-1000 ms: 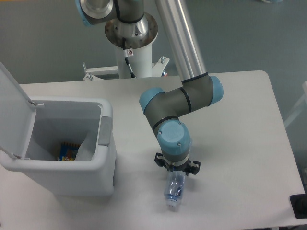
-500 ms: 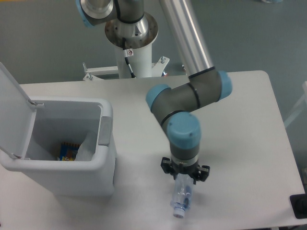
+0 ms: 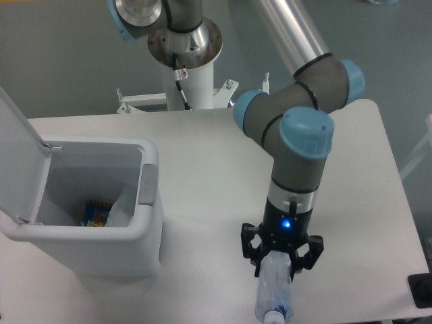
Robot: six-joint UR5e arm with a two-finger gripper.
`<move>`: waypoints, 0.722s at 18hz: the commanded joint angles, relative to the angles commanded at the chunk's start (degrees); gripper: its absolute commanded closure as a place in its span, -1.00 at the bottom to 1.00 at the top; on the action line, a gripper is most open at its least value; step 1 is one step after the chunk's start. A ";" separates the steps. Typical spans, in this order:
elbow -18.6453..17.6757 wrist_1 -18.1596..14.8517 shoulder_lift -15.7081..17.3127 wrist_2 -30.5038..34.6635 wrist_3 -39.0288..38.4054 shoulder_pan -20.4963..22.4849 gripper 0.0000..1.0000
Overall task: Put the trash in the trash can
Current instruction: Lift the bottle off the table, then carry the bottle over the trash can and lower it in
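The crushed clear bluish plastic bottle (image 3: 273,293) with its white cap (image 3: 273,317) pointing at the table's front edge sits between the fingers of my gripper (image 3: 281,264). The gripper is shut on the bottle's upper end, near the front edge of the white table (image 3: 202,148), right of the middle. The trash can (image 3: 101,250), a light grey-white bin, stands at the left with its flip lid (image 3: 17,155) swung open. Inside it lies a white crumpled wrapper (image 3: 120,208).
A colourful item (image 3: 94,212) lies at the bottom of the trash can beside the wrapper. The arm's white pedestal (image 3: 185,64) stands behind the table's far edge. A black object (image 3: 422,290) sits at the front right corner.
The gripper, with the bottle in it, has shifted right and towards the table's front edge. The arm's wrist now looks larger and nearer the camera. The trash can is unchanged.
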 joint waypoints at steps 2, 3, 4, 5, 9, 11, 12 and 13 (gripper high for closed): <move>1.23 1.84 0.61 -1.24 -4.56 -0.53 -0.26; 1.33 2.72 1.66 -2.12 -6.93 -1.14 -0.26; 1.24 2.99 2.63 -3.43 -8.35 -1.67 -0.26; 1.07 2.99 3.94 -4.75 -9.58 -1.93 -0.26; -1.91 2.99 10.70 -5.29 -14.86 -4.92 -0.26; -3.41 2.91 14.05 -5.29 -16.70 -6.14 -0.26; -4.55 2.91 15.72 -5.29 -17.67 -7.11 -0.26; -5.87 2.91 17.21 -5.29 -17.68 -7.55 -0.26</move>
